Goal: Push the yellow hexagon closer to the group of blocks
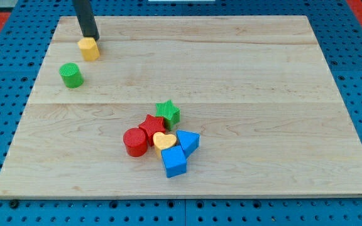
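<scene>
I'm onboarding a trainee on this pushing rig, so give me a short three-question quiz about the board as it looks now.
1. True or false: my tip is at the yellow hexagon's upper edge.
2. Which block lies nearest the yellow hexagon? A) green cylinder B) green star C) blue cube
3. Fill in: the yellow heart sits directly beside the red ____.

Key: 1 true; 2 A; 3 star.
</scene>
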### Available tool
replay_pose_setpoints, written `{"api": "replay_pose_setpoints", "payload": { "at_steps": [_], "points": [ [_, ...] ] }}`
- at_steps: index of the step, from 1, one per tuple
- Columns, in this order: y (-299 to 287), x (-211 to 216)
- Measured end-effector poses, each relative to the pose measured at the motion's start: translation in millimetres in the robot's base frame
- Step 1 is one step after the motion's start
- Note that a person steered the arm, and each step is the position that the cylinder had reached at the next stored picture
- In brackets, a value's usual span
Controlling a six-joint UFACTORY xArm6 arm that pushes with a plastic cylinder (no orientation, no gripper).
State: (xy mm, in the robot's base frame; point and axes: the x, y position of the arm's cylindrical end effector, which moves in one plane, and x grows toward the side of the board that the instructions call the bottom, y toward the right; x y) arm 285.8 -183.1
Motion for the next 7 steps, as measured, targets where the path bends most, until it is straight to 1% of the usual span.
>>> {"api": "replay_pose_setpoints", "payload": {
  "at_steps": [1,2,3,4,5,6,7],
  "points": [
    [3,32],
    [-8,7],
    [-10,47],
    [-11,56],
    [-26,66],
    [6,102],
    [65,129]
  ]
}}
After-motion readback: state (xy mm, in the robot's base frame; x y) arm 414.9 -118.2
